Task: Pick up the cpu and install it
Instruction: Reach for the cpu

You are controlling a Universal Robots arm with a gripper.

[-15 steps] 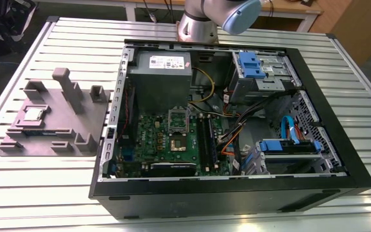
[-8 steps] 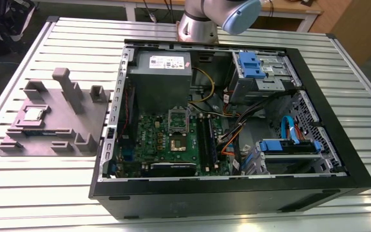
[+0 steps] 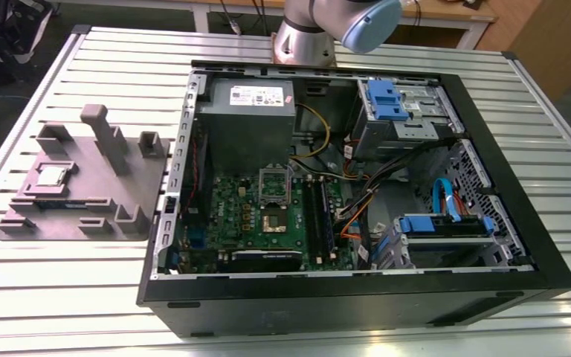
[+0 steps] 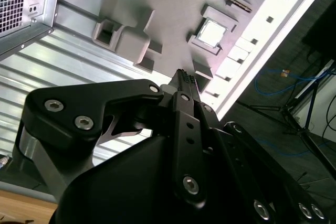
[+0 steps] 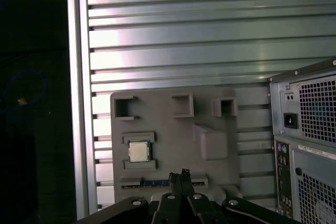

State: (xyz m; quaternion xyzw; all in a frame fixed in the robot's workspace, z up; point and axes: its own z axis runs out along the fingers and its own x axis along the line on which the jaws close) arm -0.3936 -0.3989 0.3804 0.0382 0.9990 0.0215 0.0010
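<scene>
There's the small, flat, square cpu with its silvery metal top (image 3: 50,176), lying in a shallow recess of the grey moulded tray (image 3: 102,212). It's on the tray's side away from the open black computer case (image 3: 365,301), near the edge of the slatted metal worktop (image 3: 117,67). Light and stiff, I'd judge, but fragile underneath, so pinch it by two opposite thin edges. The black gripper (image 5: 180,174) hangs well clear of the tray, jaws pressed together and empty.

Silver arm (image 3: 300,41), pale-blue joint cap (image 3: 373,22); black pincer (image 4: 184,77), silver screws (image 4: 84,123)
</scene>
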